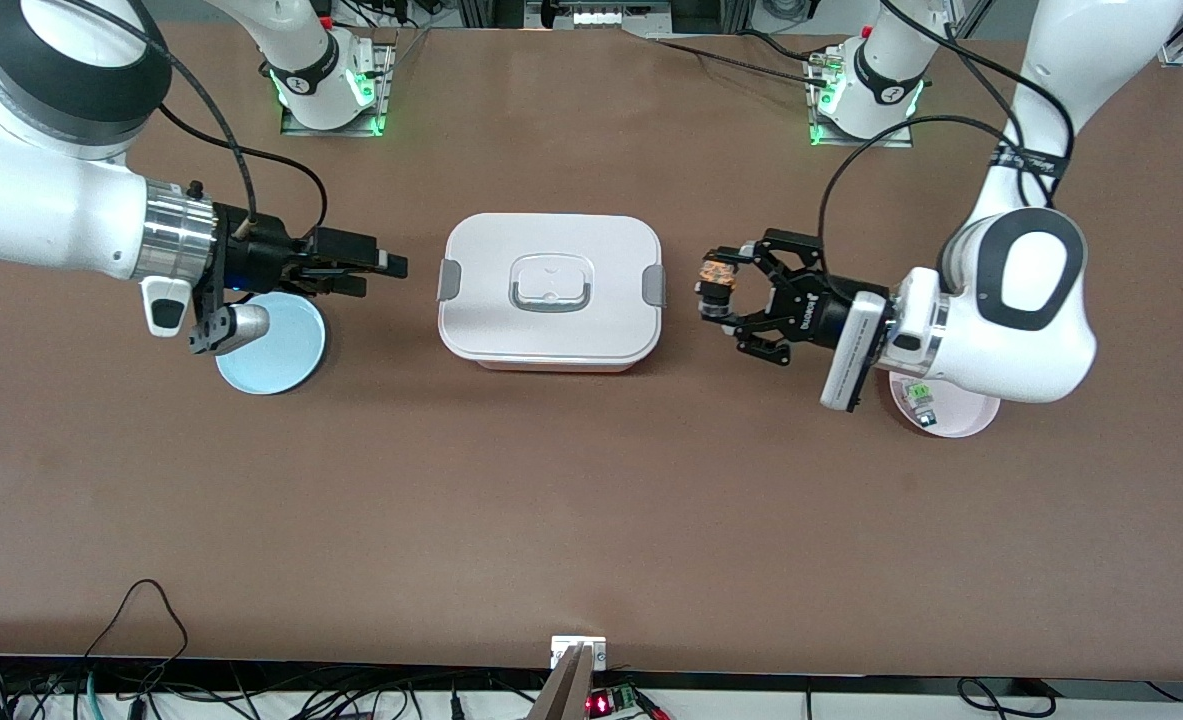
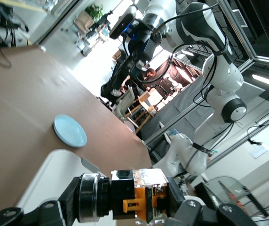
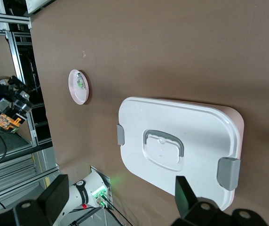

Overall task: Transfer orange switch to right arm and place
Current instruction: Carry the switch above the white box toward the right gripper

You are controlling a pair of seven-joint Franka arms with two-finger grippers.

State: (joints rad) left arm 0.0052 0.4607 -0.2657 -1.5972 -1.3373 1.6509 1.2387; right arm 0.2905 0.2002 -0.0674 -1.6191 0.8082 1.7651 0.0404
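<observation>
We saw the left pincer [image 1: 719,291] closed on the orange switch [image 1: 717,272], pinched between its fingertips above the desk [image 1: 591,500] beside the white lidded box [image 1: 551,290]. Its long axis we could not tell. The right pincer [image 1: 376,272] hung slightly parted, holding nothing, over the blue plate [image 1: 286,355].

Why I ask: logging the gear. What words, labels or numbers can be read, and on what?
"ROBOTIQ", probably: white lettering on the left end effector body.
Black strap on the left arm: white print, too small to read.
Green label on the clear-and-green switch: too blurred.
</observation>
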